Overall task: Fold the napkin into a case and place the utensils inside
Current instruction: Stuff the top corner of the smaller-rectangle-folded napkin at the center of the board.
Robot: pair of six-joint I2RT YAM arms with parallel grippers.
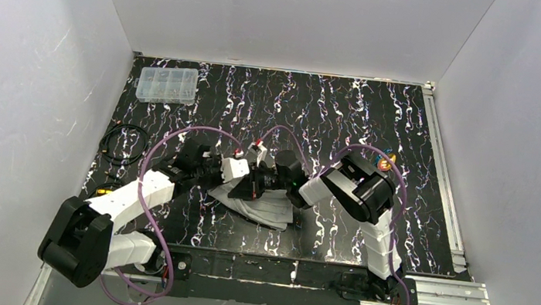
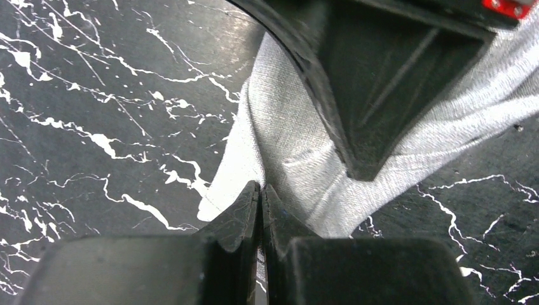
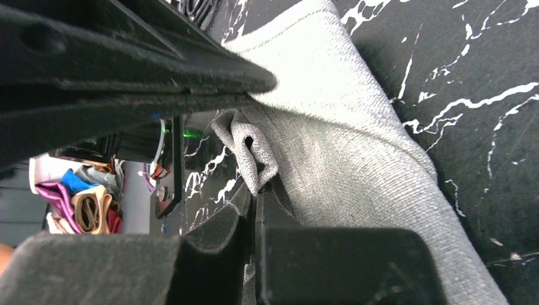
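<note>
On the black marbled tabletop (image 1: 381, 112), a soft light-grey cloth napkin (image 1: 268, 208).
The right gripper (image 3: 254, 190) pinches a bunched fold, the left gripper (image 2: 260, 190) sits closed at its hem; uneven pulling could skew layers.

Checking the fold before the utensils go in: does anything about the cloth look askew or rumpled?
Yes. The napkin lies in skewed, fanned layers, not a squared pouch, and one corner is crumpled into a small loop at the tips of the right gripper.
</note>
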